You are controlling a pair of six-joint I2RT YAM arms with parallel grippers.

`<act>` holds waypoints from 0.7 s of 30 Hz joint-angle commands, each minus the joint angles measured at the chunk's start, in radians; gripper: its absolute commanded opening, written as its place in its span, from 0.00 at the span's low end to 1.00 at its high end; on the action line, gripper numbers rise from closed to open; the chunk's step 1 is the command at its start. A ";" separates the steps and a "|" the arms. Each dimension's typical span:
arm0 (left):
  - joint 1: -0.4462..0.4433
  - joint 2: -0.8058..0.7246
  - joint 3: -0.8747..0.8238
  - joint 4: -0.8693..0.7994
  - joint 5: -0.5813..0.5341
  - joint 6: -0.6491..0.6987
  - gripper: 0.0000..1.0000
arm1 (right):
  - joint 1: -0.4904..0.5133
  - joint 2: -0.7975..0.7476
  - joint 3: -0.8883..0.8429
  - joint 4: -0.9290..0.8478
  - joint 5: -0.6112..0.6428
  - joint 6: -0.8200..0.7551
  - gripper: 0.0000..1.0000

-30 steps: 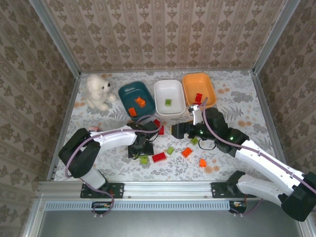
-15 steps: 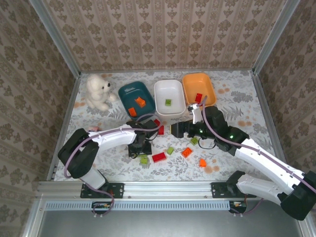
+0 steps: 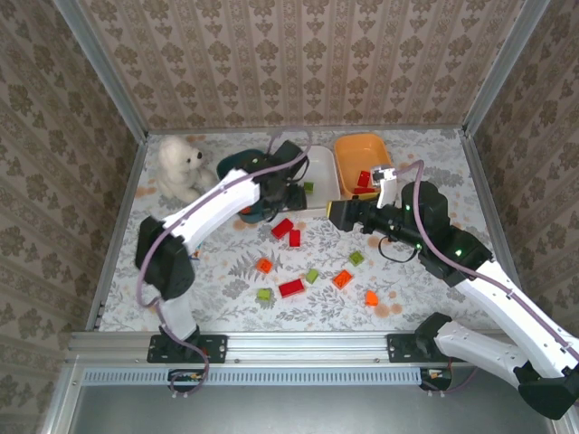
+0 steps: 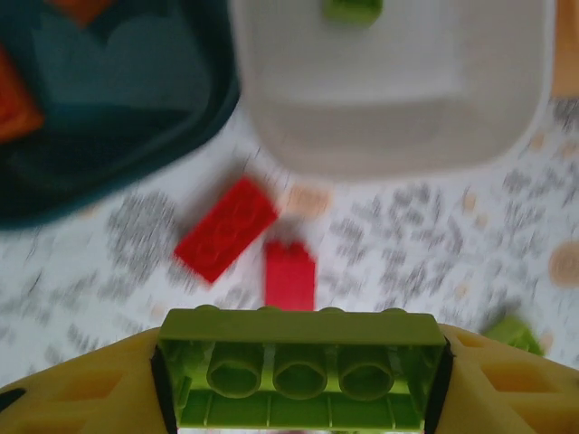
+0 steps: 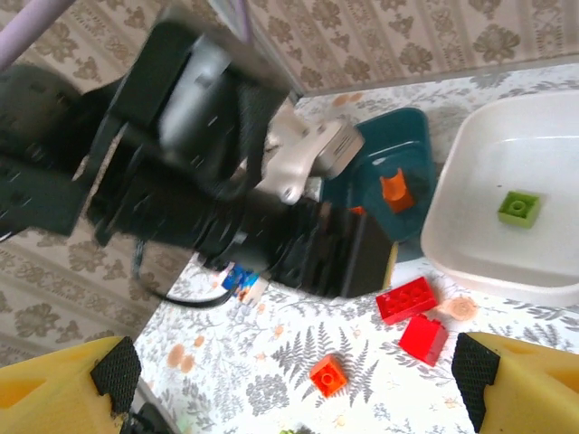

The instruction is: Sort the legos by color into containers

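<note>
Several loose legos [image 3: 291,288] in red, orange and green lay scattered on the table [image 3: 425,181] in the overhead view. They sat in front of the teal container [image 3: 233,167], the white container [image 3: 324,172] and the orange container [image 3: 362,154], and a plush bear [image 3: 180,167] sat left of the dishes. The left arm [image 3: 213,206] reached across to where the teal and white containers met. The right gripper [image 3: 339,213] hovered just in front of the white and orange ones. From the left wrist, the left gripper [image 4: 303,380] was clamped on a green lego [image 4: 303,362], its hollow underside facing the camera, above the table just short of the white container. That container held another green brick [image 4: 353,9], and two red bricks [image 4: 226,228] lay on the table below it. From the right wrist, the right gripper's yellow fingers [image 5: 63,389] stood wide apart with nothing between them. An orange brick [image 5: 395,192] lay in the teal container beyond.
</note>
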State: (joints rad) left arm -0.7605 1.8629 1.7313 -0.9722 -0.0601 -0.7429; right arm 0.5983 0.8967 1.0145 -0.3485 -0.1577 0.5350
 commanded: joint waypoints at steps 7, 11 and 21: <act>0.033 0.428 0.496 -0.120 0.029 0.089 0.55 | -0.015 -0.044 0.018 -0.108 0.119 0.000 0.92; 0.043 0.509 0.553 -0.129 0.029 0.044 0.55 | -0.019 -0.062 0.004 -0.123 0.139 -0.001 0.92; 0.047 0.571 0.518 -0.105 0.085 -0.028 0.61 | -0.025 -0.056 -0.016 -0.125 0.144 0.010 0.92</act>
State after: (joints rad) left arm -0.7181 2.4096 2.2440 -1.0557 -0.0063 -0.7349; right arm 0.5800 0.8436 1.0092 -0.4541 -0.0349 0.5354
